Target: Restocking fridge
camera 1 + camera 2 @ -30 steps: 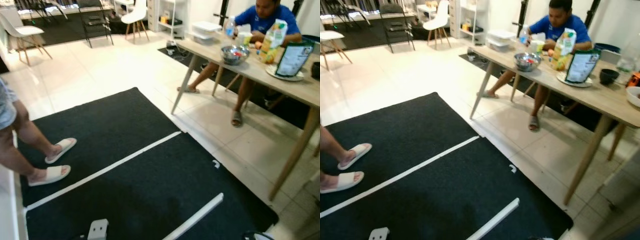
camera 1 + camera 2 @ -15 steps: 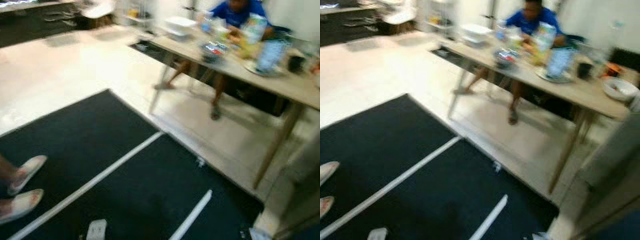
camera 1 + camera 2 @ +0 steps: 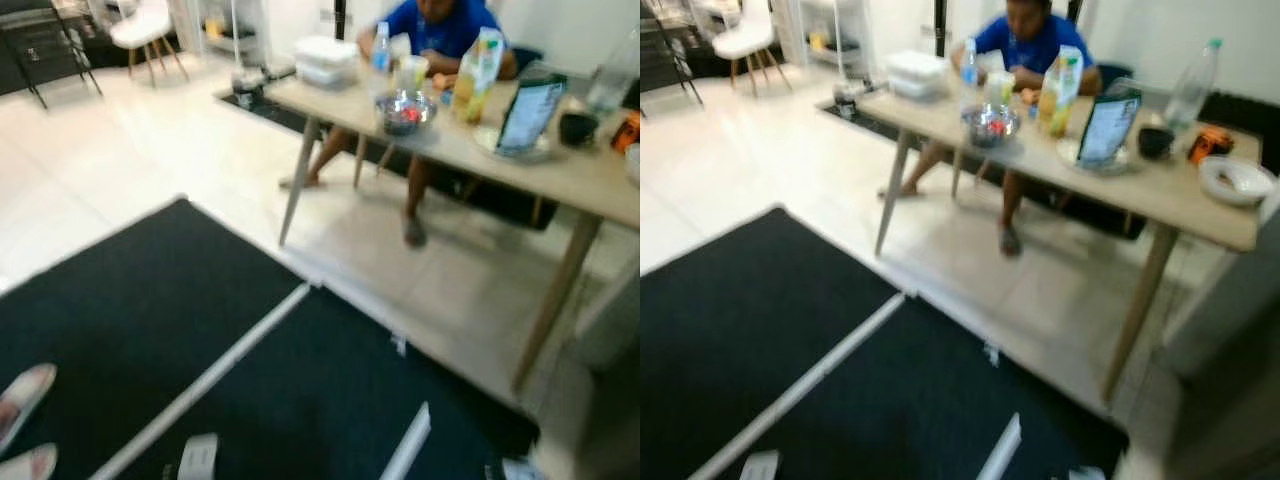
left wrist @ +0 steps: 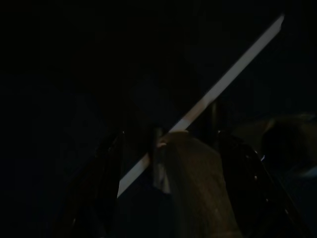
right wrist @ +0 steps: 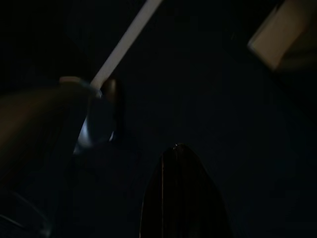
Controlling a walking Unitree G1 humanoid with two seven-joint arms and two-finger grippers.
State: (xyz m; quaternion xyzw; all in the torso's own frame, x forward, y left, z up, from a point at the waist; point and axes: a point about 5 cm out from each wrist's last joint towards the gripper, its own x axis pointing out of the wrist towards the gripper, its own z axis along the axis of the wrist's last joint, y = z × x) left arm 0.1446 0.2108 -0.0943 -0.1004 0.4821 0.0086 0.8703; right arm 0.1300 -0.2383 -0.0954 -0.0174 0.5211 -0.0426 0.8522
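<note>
Ahead-right, table (image 3: pixel 1160 200) with juice carton (image 3: pixel 1060 90) — well apart from both moving grippers; finger state can't tell.

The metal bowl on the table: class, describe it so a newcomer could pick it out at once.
Start at the long wooden table where a person in a blue shirt sits. Near the end with the white containers stands the metal bowl. It is the one shiny silver dish, with red bits inside; the other bowls are black and white.

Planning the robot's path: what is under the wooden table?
Under the wooden table are a seated person's legs in sandals, on pale tiles beside a dark mat. The tabletop hides their lap.
</note>
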